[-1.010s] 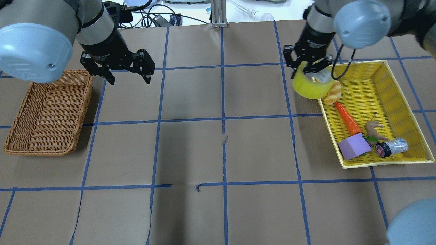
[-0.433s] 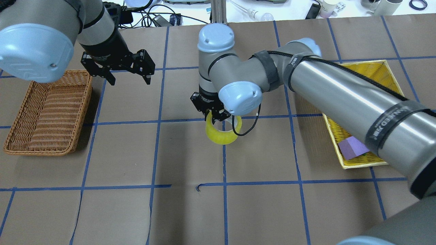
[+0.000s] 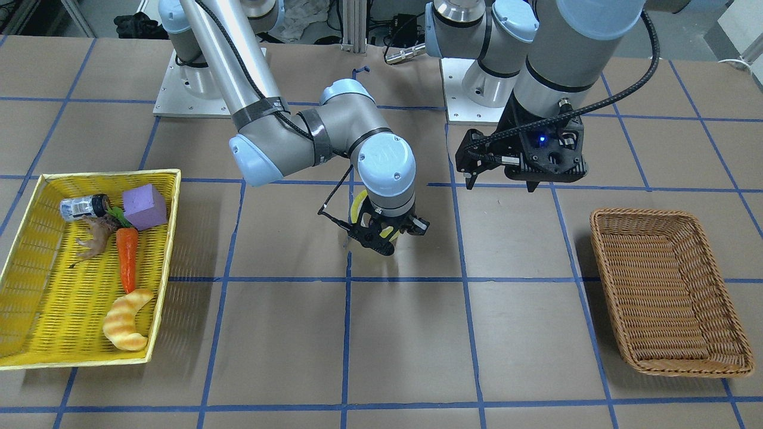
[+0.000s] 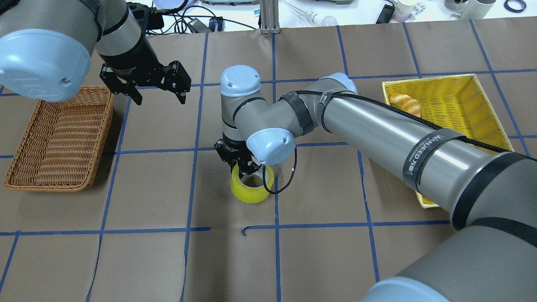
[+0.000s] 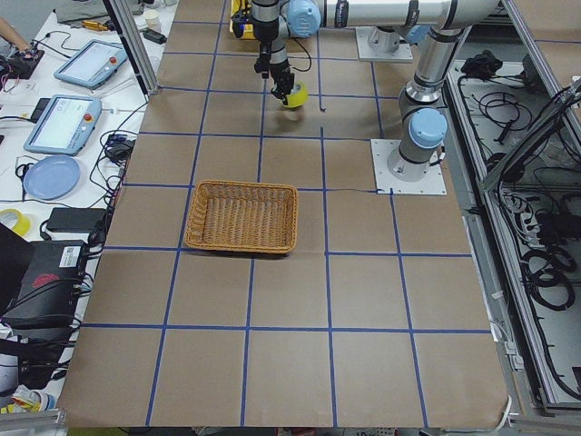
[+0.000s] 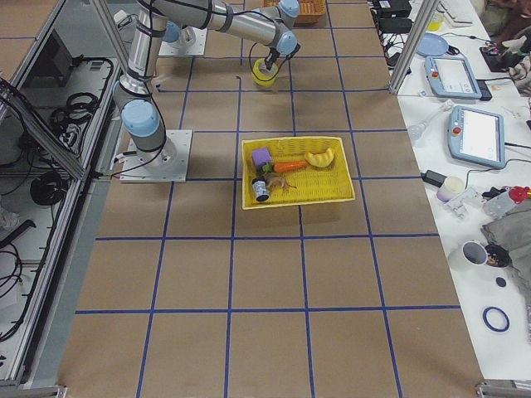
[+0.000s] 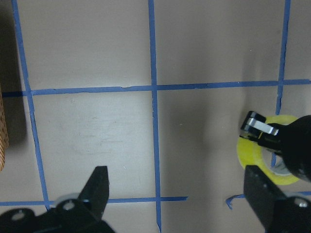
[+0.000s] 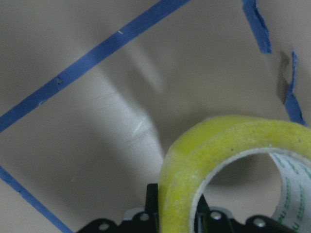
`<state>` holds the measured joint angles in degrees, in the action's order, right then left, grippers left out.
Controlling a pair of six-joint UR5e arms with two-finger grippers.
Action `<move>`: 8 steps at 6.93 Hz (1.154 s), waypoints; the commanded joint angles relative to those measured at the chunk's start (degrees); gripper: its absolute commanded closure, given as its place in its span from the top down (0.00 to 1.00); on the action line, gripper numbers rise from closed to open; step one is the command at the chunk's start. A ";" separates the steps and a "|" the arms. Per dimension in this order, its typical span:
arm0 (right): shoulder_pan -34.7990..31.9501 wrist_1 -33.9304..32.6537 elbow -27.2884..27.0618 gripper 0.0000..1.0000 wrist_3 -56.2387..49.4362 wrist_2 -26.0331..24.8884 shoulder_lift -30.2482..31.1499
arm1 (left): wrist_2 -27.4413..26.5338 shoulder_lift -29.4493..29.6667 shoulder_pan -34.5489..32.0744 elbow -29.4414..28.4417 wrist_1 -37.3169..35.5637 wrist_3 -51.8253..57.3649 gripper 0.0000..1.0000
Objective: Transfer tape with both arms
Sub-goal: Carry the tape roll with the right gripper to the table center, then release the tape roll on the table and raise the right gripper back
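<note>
Over blue-gridded brown table (image 4: pixel 138 188), right pincer (image 4: pixel 244 170) grips tape (image 4: pixel 250 193), perhaps touching.

a robotics lab with a two-arm workbench

the left arm (image 4: pixel 121 37) and right arm (image 4: pixel 377 130), silver-grey with light-blue joint caps, stand bolted on metal base plates (image 5: pixel 386 182) at a table (image 4: pixel 319 264) papered brown and gridded with blue tape lines (image 4: pixel 319 225); teach pendants (image 6: pixel 481 137) lie on a white side bench (image 6: pixel 436 157), and cable bundles (image 5: pixel 531 100) sit behind a rail of aluminium framing (image 5: pixel 482 272).
</note>
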<state>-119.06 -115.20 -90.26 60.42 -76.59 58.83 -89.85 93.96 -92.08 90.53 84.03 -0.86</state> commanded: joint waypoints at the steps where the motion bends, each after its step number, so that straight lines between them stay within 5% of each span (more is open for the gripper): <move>1: 0.32 -0.11 0.43 0.98 -0.21 -1.97 2.84 | 0.03 0.08 -0.03 0.00 -0.09 -0.02 1.00; 4: 10.38 7.67 0.43 1.00 -13.68 -7.23 11.45 | 0.20 0.00 -0.03 0.00 0.00 -0.02 1.00; 8: 27.54 21.23 0.26 1.00 -49.98 -15.50 22.62 | 0.99 -1.32 -1.34 5.70 -0.36 -0.37 1.00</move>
<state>-95.42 -96.86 -90.07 19.10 -90.03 78.59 -88.99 92.73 -92.93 94.89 83.72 -1.38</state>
